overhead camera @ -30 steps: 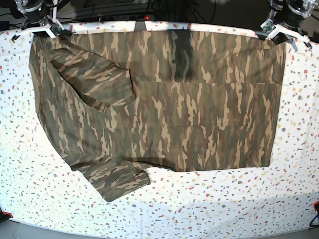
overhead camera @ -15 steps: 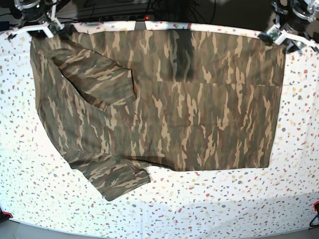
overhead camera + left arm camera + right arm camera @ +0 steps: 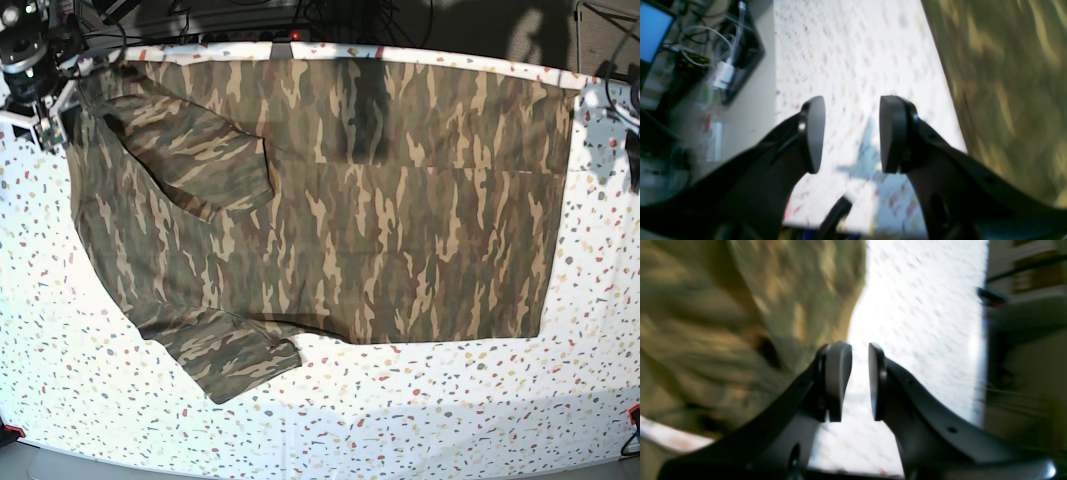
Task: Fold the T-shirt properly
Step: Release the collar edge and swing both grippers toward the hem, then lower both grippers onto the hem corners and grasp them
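The camouflage T-shirt lies spread flat on the speckled white table. Its far part is folded over along a straight edge. One sleeve lies folded onto the body at the left, and the other sleeve sticks out at the front left. My right gripper hovers off the shirt's far left corner. In the right wrist view it is slightly open and empty, with the shirt to its left. My left gripper is at the table's right edge. In the left wrist view it is open and empty, beside the shirt.
Cables and a power strip run behind the table's far edge. In the left wrist view, cables and boxes lie beyond the table's edge. A red clamp sits at the front right corner.
Both grippers have moved off the shirt's far corners, outward and toward the front. The shirt stays where it lay.
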Robot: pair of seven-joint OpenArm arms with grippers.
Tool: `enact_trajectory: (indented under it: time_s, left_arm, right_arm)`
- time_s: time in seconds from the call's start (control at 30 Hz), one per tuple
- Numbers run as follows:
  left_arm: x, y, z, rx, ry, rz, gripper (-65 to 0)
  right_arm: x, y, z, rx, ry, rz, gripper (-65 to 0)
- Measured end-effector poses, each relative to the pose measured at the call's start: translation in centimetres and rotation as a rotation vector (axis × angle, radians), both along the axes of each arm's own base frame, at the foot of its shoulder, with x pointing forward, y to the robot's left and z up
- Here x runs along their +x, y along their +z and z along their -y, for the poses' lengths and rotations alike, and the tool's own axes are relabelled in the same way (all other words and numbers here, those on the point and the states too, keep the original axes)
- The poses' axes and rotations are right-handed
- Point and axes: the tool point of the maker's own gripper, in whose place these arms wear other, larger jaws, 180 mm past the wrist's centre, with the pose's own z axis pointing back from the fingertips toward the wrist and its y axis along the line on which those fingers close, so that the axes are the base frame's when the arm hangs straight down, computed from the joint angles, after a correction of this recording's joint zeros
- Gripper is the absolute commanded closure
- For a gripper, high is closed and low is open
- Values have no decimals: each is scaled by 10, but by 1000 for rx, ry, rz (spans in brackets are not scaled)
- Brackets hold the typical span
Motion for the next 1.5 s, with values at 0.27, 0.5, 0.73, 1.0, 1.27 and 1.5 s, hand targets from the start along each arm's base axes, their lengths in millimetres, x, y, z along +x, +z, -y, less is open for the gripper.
enact_trajectory:
  time_s: [0.27,0.5,0.73,1.0,1.27,1.5]
  left_arm:
    - [51,1,6,-340,-57,84,-258]
    - [93,-21,10,-499,-122,68,-258]
    - [152,-57,12,-548,-94,-11,-258]
    - [217,-61,-8,-668,48,14,-258]
    - [241,-94,13,-607,61,-42,-258]
    - [229,-136,12,-634,179,-81,-257]
  right_arm:
    - [36,5,-24,209,-58,90,-137]
    - [75,23,-55,280,48,154,-137]
    - [116,-16,-53,329,16,98,-137]
    - [194,-15,-22,373,-84,137,-137]
    - [251,-23,-29,436,-126,7,-137]
    - [280,15,-33,476,-102,49,-137]
